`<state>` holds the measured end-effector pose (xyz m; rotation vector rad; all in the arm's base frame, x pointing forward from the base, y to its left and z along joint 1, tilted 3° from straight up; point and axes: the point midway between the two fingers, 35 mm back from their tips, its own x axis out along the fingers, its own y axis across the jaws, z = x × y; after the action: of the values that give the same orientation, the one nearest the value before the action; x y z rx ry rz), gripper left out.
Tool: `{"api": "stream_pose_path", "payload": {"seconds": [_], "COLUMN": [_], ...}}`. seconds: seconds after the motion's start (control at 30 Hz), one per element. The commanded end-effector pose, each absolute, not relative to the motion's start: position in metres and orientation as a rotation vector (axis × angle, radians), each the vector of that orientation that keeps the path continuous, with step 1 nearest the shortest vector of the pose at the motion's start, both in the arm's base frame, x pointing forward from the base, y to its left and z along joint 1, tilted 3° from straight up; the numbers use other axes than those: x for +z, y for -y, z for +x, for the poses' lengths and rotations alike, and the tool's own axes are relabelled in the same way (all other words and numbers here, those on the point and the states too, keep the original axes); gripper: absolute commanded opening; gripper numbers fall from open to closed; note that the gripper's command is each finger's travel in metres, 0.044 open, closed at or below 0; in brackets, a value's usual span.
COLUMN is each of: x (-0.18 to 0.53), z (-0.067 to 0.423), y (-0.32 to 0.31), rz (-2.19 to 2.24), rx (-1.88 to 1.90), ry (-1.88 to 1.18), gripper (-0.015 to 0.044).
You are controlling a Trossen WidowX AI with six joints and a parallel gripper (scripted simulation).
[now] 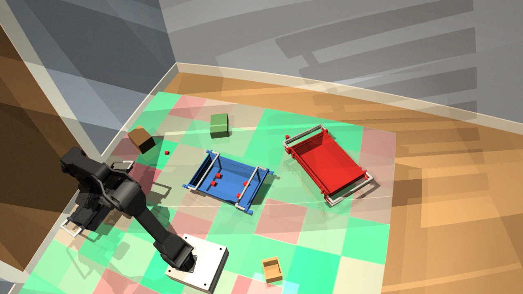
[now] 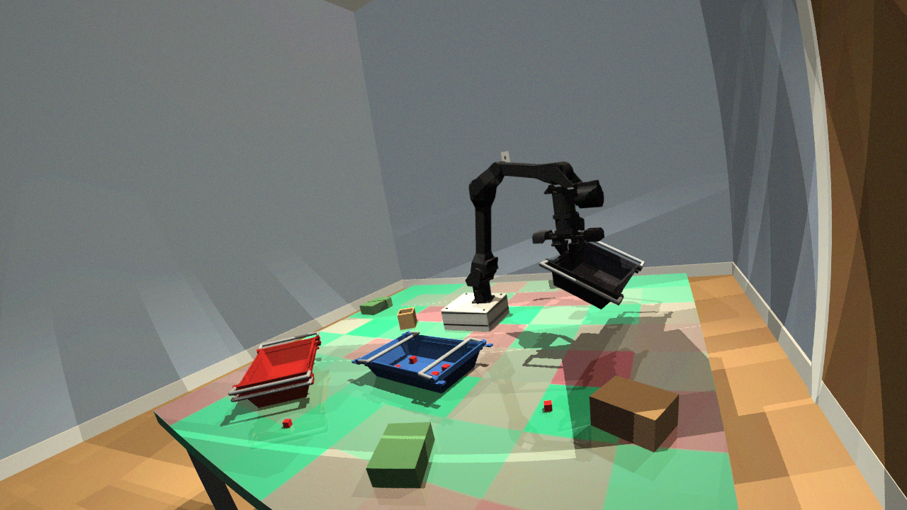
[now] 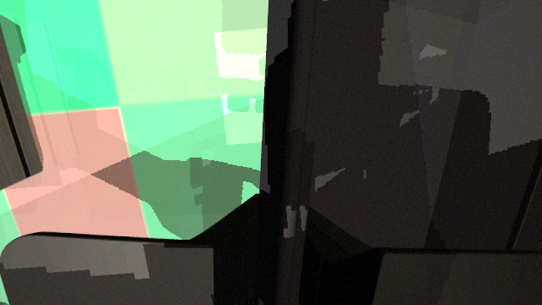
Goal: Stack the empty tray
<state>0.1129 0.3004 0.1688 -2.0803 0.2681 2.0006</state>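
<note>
The gripper (image 2: 570, 248) is clamped on one long wall of the black tray (image 2: 592, 273), which hangs tilted in the air, well clear of the table (image 2: 640, 304). From above, the arm hides most of that tray; only its wire bars (image 1: 71, 229) poke out. The wrist view is half filled by the dark tray wall (image 3: 360, 148), fingertips indistinguishable. The blue tray (image 1: 228, 179) with red blocks (image 1: 213, 183) sits toward 1 o'clock from the base (image 1: 204, 261), both bars (image 1: 208, 168) swung in. No writing is legible.
</note>
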Motion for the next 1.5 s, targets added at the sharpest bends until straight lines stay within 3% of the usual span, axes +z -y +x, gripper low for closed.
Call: {"api": "stream_pose_path", "payload": {"seconds": [0.0,1.47], "x": [0.173,0.173], "z": [0.128,0.257], "y": [-0.298,-0.195], "rz": [-2.042,-1.674], "rx": [1.956,1.613], "ry": [-0.303,-0.773], "gripper": [0.0,0.0]}}
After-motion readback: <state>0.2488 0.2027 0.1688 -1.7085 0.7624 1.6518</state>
